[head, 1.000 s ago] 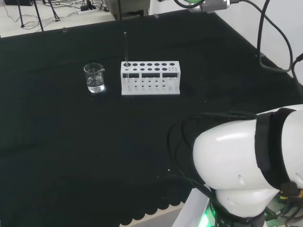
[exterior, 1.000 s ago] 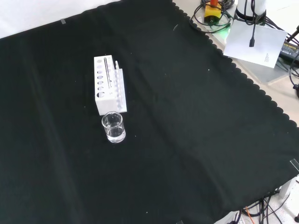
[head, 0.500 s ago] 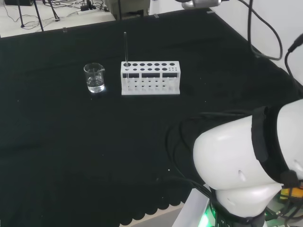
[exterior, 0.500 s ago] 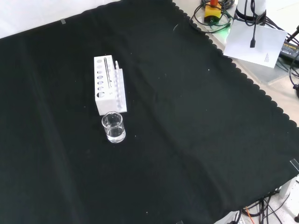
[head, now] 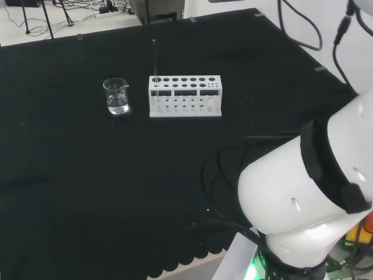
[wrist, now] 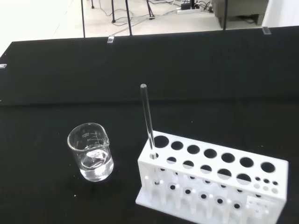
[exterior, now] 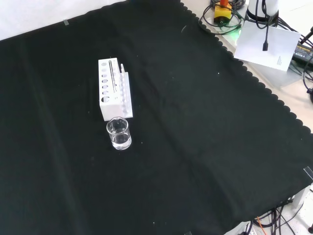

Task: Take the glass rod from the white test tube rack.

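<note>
Glass rod stood in the rack, untouched.

You had the glass rod [wrist: 147, 119] standing nearly upright in a small hole at the end of the white test tube rack [wrist: 210, 184] nearest the beaker [wrist: 91, 152], its upper length rising well clear of the rack's top plate. In the head view the rod [head: 155, 59] sat at the rack's [head: 185, 97] left end, with the beaker [head: 116, 96] just to the left of it and apart from it on the black-clothed bench [head: 87, 169]. In the front view the beaker [exterior: 119, 133] stood just below the rack [exterior: 114, 95], close to it. The beaker held a little clear liquid. I could not tell how your hand's fingers were set.
</note>
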Controlling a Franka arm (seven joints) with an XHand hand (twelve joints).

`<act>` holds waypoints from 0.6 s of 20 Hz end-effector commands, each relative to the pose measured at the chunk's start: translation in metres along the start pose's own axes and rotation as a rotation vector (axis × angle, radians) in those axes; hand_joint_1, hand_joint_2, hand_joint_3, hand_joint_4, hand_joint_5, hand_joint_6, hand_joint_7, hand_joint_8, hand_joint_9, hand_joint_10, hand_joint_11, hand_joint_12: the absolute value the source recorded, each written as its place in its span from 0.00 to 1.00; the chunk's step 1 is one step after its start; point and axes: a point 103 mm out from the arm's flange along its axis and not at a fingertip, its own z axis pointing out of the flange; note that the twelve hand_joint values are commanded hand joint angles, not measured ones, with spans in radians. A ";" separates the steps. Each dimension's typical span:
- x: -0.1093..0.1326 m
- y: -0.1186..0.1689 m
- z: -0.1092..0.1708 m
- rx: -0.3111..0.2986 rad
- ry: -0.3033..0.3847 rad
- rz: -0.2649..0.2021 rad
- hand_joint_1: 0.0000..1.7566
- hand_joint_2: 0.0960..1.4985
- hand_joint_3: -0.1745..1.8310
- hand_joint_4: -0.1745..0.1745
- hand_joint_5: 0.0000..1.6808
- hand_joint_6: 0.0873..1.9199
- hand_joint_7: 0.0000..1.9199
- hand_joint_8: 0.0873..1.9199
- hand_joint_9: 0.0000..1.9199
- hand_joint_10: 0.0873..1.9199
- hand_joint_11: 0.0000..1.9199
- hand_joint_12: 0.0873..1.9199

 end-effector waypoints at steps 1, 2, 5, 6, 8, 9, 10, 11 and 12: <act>0.007 0.063 0.015 0.010 0.006 -0.050 0.31 0.57 0.38 0.23 0.00 0.00 0.00 0.13 0.00 0.25 0.00 0.40; 0.007 0.068 0.018 0.019 0.005 -0.051 0.31 0.57 0.38 0.23 0.00 0.00 0.00 0.13 0.00 0.25 0.00 0.40; 0.009 0.084 0.026 0.031 -0.007 -0.063 0.31 0.57 0.38 0.23 0.00 0.00 0.00 0.15 0.00 0.27 0.00 0.40; 0.010 0.089 0.029 0.035 -0.007 -0.069 0.30 0.57 0.38 0.23 0.00 0.00 0.00 0.15 0.00 0.27 0.00 0.40; 0.011 0.098 0.034 0.045 -0.011 -0.079 0.30 0.58 0.38 0.22 0.00 0.00 0.00 0.17 0.00 0.29 0.00 0.41; 0.011 0.102 0.035 0.048 -0.008 -0.083 0.30 0.58 0.38 0.22 0.00 0.00 0.00 0.18 0.00 0.29 0.00 0.41; 0.011 0.106 0.038 0.052 0.001 -0.089 0.30 0.58 0.38 0.22 0.00 0.00 0.00 0.20 0.00 0.30 0.00 0.42; 0.012 0.108 0.040 0.055 0.003 -0.093 0.30 0.58 0.37 0.22 0.00 0.00 0.00 0.22 0.00 0.31 0.00 0.42; 0.012 0.108 0.043 0.056 0.003 -0.097 0.30 0.58 0.37 0.22 0.00 0.00 0.00 0.23 0.00 0.32 0.00 0.43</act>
